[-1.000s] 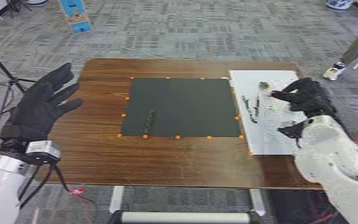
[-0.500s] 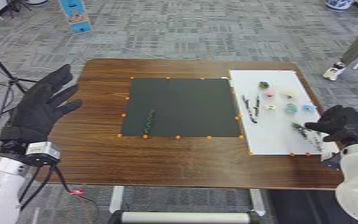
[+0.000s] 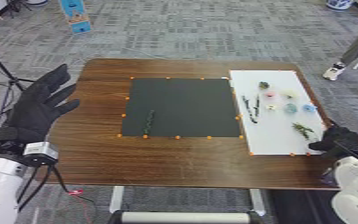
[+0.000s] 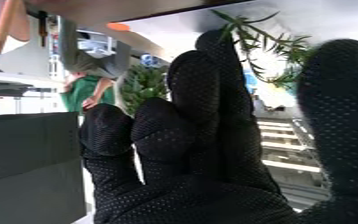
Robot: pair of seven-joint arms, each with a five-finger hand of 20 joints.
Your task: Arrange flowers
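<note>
The right hand (image 3: 339, 139) has moved back beside the green sprig (image 3: 303, 130) on the white board (image 3: 271, 143), fingers mostly closed (the left hand (image 3: 31, 109) open), probably to pick it next

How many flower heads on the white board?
6: dark one farthest; next pink one and pale one; nearer, yellow one, teal one, blue one, left to right. Right robot hand could hide more.

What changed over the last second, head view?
Right robot hand pulled back toward the robot and rightward, from over the white board to its near right edge. No grasp or release visible. Left robot hand and green stem on the black sheet unchanged.
</note>
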